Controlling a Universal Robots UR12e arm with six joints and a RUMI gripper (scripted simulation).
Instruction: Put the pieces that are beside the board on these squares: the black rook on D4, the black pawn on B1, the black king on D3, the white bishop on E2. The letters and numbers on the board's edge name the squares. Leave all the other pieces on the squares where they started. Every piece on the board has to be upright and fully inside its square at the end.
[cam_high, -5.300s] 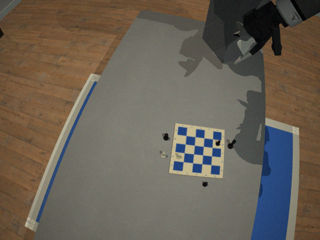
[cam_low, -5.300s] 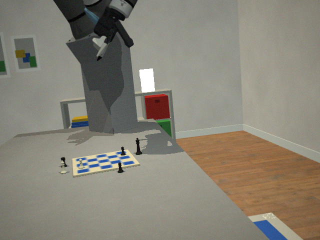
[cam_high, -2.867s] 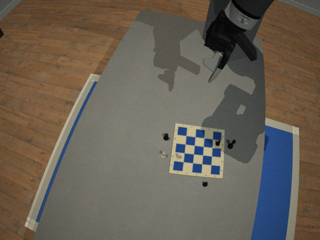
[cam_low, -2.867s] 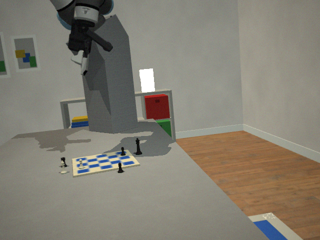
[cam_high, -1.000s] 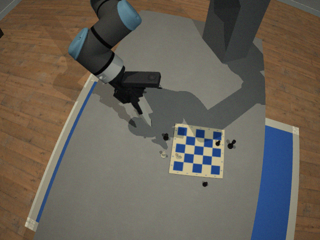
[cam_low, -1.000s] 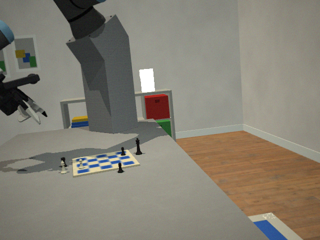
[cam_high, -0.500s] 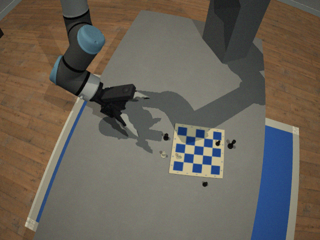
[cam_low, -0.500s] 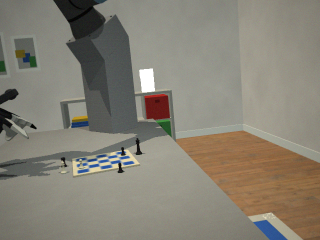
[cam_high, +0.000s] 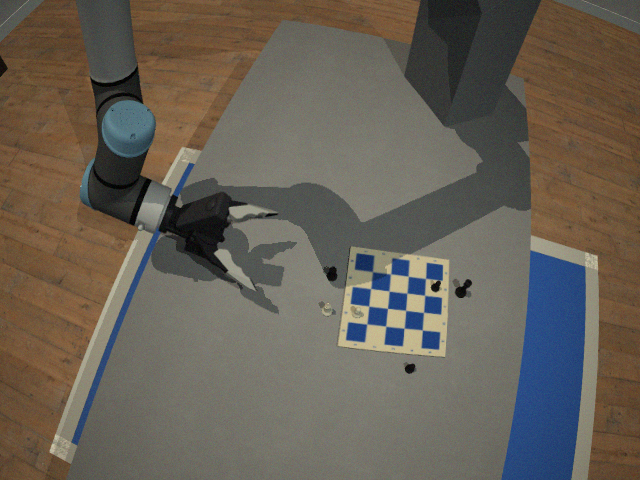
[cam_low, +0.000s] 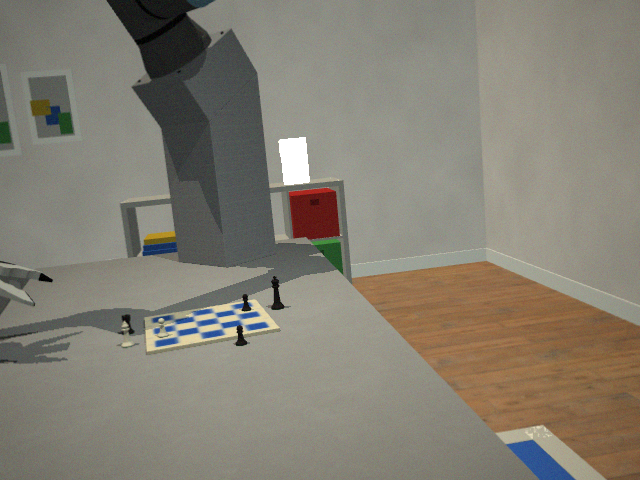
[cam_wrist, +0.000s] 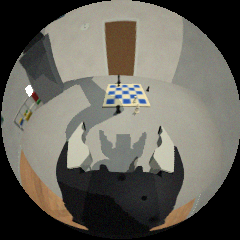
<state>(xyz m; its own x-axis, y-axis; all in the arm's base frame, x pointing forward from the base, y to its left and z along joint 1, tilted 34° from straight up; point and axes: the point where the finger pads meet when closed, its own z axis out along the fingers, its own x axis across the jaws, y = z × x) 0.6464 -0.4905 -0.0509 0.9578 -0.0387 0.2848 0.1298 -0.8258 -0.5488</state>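
Black rook (cam_high: 331, 273) (cam_low: 128, 324) (cam_wrist: 118, 109), pawn, king and white bishop (cam_high: 326, 309) (cam_low: 126, 334) (cam_wrist: 137, 109) off-board | all four placements left | gripper (cam_high: 266, 252) (cam_wrist: 122, 125) spread, holding nothing

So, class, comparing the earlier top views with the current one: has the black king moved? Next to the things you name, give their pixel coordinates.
No; the black king (cam_high: 461, 290) (cam_low: 277, 295) stands in the same spot, just off the board's (cam_high: 393, 352) (cam_low: 211, 341) edge.
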